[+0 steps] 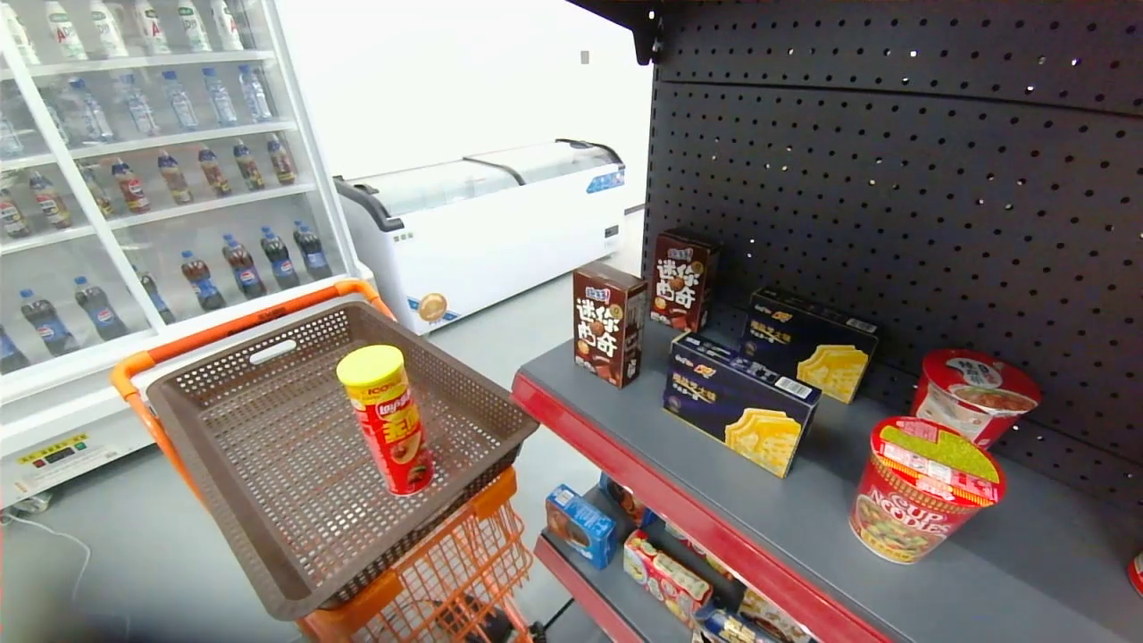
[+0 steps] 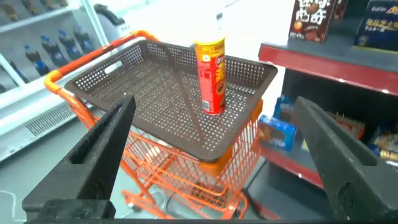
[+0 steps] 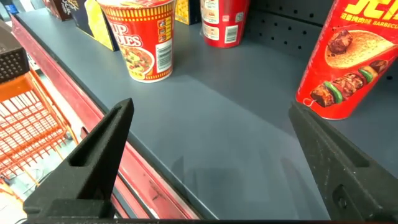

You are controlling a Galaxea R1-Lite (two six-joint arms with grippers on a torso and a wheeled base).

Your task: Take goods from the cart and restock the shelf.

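A red chips can with a yellow lid (image 1: 387, 420) stands upright in the brown basket (image 1: 268, 500) on top of the orange cart (image 1: 446, 580). My left gripper (image 2: 214, 106) hangs open in front of the cart, level with the can (image 2: 210, 74) and apart from it, with nothing between its fingers. My right gripper (image 3: 211, 109) is open and empty over the grey shelf board (image 3: 236, 124). A second red chips can (image 3: 348, 56) stands on that board just beyond one finger (image 3: 323, 155), not held.
On the shelf (image 1: 625, 429) stand two brown boxes (image 1: 609, 323), two dark blue boxes (image 1: 741, 402) and two cup noodles (image 1: 924, 487). A pegboard wall (image 1: 893, 179) backs it. A lower shelf holds more packs (image 1: 580, 525). A drinks cooler (image 1: 134, 179) and a chest freezer (image 1: 482, 223) stand behind the cart.
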